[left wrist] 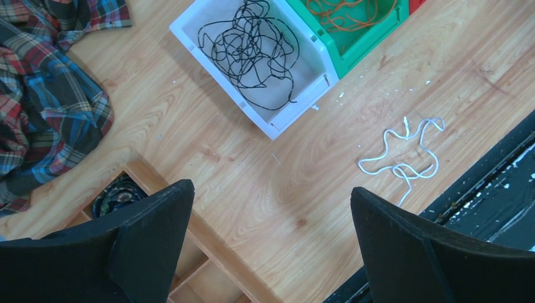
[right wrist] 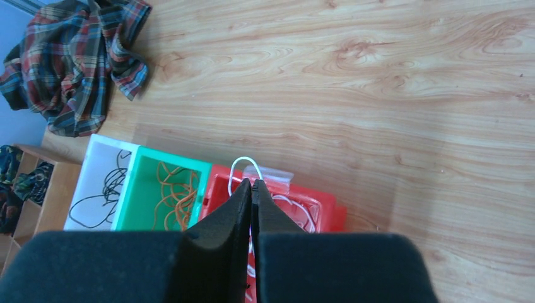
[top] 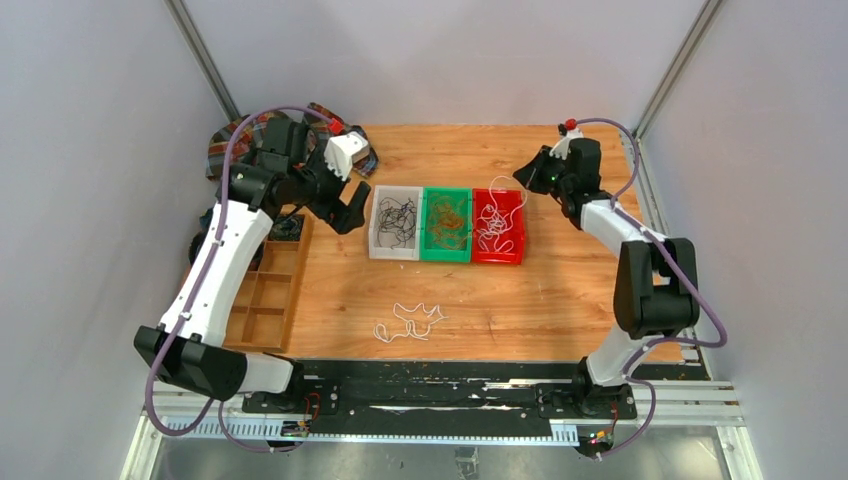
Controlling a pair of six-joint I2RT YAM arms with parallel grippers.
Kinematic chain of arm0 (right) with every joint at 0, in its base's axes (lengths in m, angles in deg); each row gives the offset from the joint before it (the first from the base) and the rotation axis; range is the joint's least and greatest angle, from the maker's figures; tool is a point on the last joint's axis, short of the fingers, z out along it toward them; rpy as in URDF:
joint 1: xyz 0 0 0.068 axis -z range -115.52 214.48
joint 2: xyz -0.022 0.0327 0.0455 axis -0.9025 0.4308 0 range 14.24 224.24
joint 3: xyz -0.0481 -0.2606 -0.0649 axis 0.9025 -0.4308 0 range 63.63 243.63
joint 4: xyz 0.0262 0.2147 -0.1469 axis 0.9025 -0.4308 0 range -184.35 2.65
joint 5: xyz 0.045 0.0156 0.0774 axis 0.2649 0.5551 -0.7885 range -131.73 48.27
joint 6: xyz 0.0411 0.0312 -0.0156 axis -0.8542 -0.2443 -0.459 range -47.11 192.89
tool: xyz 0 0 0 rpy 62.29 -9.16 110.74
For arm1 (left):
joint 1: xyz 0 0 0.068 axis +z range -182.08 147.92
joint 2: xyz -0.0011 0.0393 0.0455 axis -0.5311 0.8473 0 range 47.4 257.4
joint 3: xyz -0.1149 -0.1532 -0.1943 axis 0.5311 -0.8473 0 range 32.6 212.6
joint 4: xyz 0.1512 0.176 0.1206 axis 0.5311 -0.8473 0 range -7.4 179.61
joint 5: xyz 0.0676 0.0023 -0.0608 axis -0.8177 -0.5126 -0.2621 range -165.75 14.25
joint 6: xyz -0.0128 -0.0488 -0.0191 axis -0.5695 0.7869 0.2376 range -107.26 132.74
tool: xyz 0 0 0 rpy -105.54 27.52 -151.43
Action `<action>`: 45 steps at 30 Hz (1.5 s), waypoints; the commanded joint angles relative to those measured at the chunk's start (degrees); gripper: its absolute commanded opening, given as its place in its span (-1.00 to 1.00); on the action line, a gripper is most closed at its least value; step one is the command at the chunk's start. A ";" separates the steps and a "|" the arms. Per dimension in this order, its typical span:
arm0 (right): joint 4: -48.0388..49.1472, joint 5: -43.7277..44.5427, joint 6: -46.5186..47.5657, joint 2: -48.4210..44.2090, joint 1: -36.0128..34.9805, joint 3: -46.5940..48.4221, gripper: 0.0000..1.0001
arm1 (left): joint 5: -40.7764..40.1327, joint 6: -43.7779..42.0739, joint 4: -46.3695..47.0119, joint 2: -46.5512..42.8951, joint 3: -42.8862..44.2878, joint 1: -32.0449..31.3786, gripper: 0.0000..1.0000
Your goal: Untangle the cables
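Note:
Three bins stand side by side mid-table. The white bin [top: 378, 225] holds black cables [left wrist: 249, 47]. The green bin [top: 446, 192] holds orange cables [right wrist: 173, 192]. The red bin [top: 518, 225] holds white cables [top: 492, 228]. One loose white cable [top: 408, 322] lies on the wood near the front, and it also shows in the left wrist view [left wrist: 404, 154]. My right gripper [right wrist: 252, 183] is shut on a white cable loop [right wrist: 243, 161] above the red bin's far edge. My left gripper [left wrist: 271, 196] is open and empty, left of the white bin.
A plaid cloth [top: 235, 140] lies at the back left. A wooden compartment tray [top: 270, 290] stands along the left side, with dark coiled rolls [left wrist: 117, 194] in a far compartment. The black base rail [top: 440, 385] runs along the near edge.

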State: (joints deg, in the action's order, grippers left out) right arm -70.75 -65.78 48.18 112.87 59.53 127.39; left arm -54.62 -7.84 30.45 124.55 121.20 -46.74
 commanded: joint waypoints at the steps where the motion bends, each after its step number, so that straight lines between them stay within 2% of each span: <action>1: -2.57 -0.41 -0.87 -5.02 -0.35 -2.92 -0.97 | -1.41 -0.54 2.03 -3.46 -1.58 0.42 0.98; 7: -7.93 6.21 3.09 -7.44 -5.49 -4.96 -0.99 | -2.02 -1.52 6.42 -8.85 -7.09 0.42 0.99; 13: -9.56 13.62 5.38 -4.43 -10.45 -4.93 -0.99 | -2.51 -1.56 6.68 -9.55 -8.65 0.43 0.98; 17: -13.69 24.85 10.18 -0.44 -14.97 -1.59 -0.99 | -3.71 -0.69 6.31 -8.75 -7.39 0.49 0.96; 20: -14.60 30.16 11.73 1.97 -16.53 0.09 -0.99 | -3.15 -0.75 6.09 -8.74 -7.02 0.53 0.96; 27: -13.42 34.45 13.71 4.82 -18.39 0.27 -0.98 | -2.42 -1.47 5.61 -8.54 -7.08 0.54 0.96; 29: -13.18 35.46 14.49 4.46 -19.04 0.67 -0.90 | -2.66 -1.61 5.48 -8.06 -6.72 0.51 0.96; 34: -13.82 35.44 16.06 -0.61 -19.40 2.95 -0.34 | -2.80 -2.34 4.49 -7.21 -5.75 0.55 0.96; 38: -14.58 34.54 17.35 -4.21 -19.44 5.16 -0.16 | -2.06 -3.14 3.40 -7.13 -5.13 0.50 0.96; 42: -13.37 34.39 17.73 -6.66 -19.46 5.31 0.17 | -2.03 -3.91 2.77 -7.36 -4.54 0.51 0.96; 45: -13.23 34.18 17.89 -7.42 -19.40 4.97 0.24 | -2.16 -4.56 1.95 -7.36 -4.16 0.55 0.96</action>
State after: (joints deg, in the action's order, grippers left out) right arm -84.01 -32.21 64.94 106.59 40.82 131.72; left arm -57.36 -10.87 33.66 117.45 114.95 -46.71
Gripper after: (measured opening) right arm 0.604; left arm 0.980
